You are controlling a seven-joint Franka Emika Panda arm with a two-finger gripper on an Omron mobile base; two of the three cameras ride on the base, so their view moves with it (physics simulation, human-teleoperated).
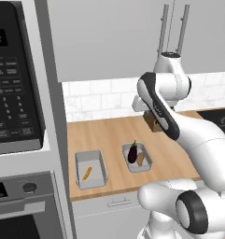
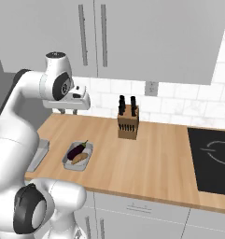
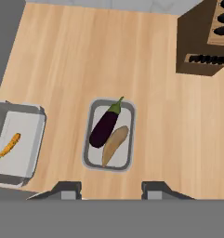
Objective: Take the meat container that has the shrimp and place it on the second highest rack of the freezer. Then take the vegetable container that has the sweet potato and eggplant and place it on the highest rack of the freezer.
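On the wooden counter, the grey meat container (image 1: 79, 161) holds a small orange shrimp (image 1: 87, 173); the hand view has it at the left edge (image 3: 39, 139) with the shrimp (image 3: 9, 145). To its right lies the vegetable container (image 1: 147, 162) (image 2: 66, 161) (image 3: 92, 111) with a dark purple eggplant (image 3: 104, 128) and a tan sweet potato (image 3: 114, 143) side by side. My gripper (image 3: 111, 190) (image 2: 68, 111) hovers high above the counter over the vegetable container, open, with nothing between its fingers. The freezer and its racks are out of view.
A wooden knife block (image 2: 128, 122) (image 3: 204, 42) stands at the back of the counter, right of the containers. A black cooktop (image 2: 212, 158) lies far right. A microwave (image 1: 11, 79) and an oven (image 1: 20, 210) fill the tall unit left of the counter.
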